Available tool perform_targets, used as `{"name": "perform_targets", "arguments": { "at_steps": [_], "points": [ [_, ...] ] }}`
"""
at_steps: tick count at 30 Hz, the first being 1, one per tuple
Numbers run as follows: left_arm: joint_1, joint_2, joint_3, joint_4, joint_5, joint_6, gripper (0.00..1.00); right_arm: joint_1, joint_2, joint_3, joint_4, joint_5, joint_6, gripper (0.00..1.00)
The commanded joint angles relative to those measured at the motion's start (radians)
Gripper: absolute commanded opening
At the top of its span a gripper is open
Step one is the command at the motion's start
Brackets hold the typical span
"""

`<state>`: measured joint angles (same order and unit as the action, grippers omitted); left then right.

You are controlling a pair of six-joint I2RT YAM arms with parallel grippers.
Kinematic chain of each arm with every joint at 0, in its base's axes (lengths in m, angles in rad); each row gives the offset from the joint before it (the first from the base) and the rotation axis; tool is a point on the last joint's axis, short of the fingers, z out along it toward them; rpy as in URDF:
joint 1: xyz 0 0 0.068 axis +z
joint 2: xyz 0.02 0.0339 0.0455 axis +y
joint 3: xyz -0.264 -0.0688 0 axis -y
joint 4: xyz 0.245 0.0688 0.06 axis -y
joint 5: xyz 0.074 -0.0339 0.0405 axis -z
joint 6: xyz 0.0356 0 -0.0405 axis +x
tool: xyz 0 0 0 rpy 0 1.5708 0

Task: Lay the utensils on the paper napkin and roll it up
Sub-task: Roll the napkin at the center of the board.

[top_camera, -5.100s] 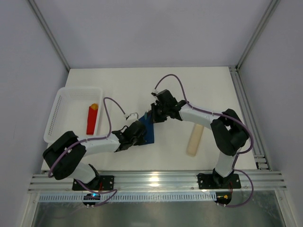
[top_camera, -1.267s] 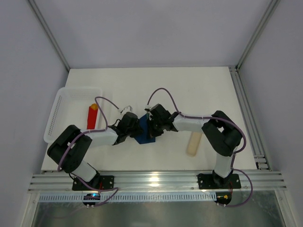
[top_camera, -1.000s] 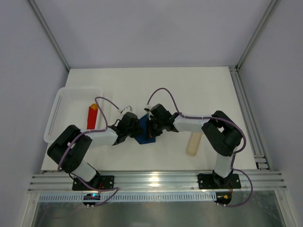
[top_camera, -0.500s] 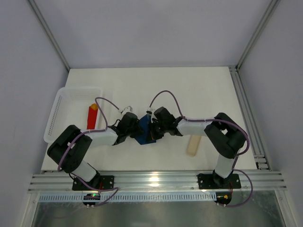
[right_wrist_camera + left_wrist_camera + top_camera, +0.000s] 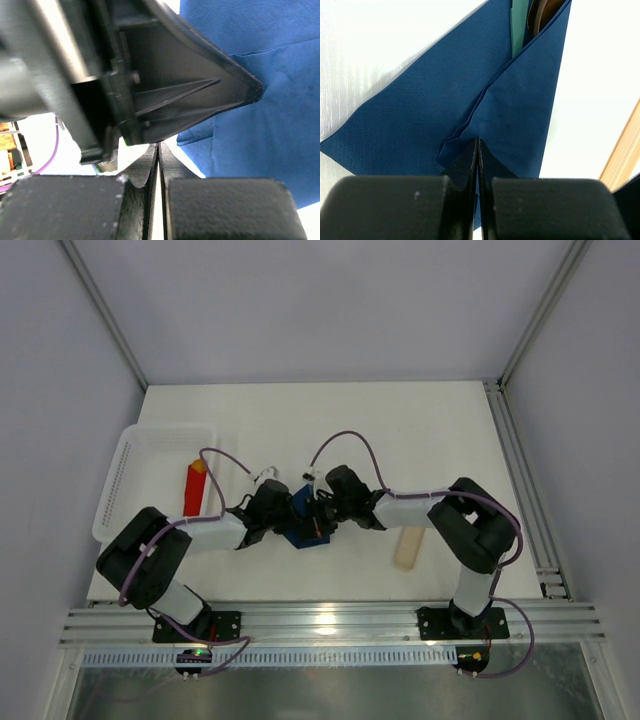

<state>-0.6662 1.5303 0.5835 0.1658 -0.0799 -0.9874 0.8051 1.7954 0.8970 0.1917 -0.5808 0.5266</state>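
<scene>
Left wrist: dimpled navy paper napkin (image 5: 420,105), creased.

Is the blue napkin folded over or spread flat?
Folded: in the left wrist view one flap of the paper napkin lies over the utensils.

On my overhead feed I see a white perforated basket (image 5: 113,490) at the left edge of the white table (image 5: 440,430). A red block (image 5: 193,495) with an orange tip lies inside it, along its right wall, tip toward the far side. A pale beige bar (image 5: 408,548) lies on the table's right half, well apart from the basket
</scene>
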Motion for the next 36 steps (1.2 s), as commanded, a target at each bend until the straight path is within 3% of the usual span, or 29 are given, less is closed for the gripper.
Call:
{"name": "perform_targets", "arguments": {
  "at_steps": [1, 23, 36],
  "points": [
    [-0.001, -0.018, -0.024, -0.037, 0.0, 0.01, 0.0, 0.003, 0.031, 0.006, 0.071, -0.021, 0.012, 0.04],
    [-0.001, -0.021, -0.033, -0.026, 0.0, 0.013, 0.0, 0.003, 0.162, -0.075, 0.173, 0.015, 0.085, 0.04],
    [0.0, -0.029, -0.033, -0.037, -0.003, 0.016, 0.0, 0.003, -0.025, -0.063, 0.051, 0.042, 0.023, 0.03]
  ]
}}
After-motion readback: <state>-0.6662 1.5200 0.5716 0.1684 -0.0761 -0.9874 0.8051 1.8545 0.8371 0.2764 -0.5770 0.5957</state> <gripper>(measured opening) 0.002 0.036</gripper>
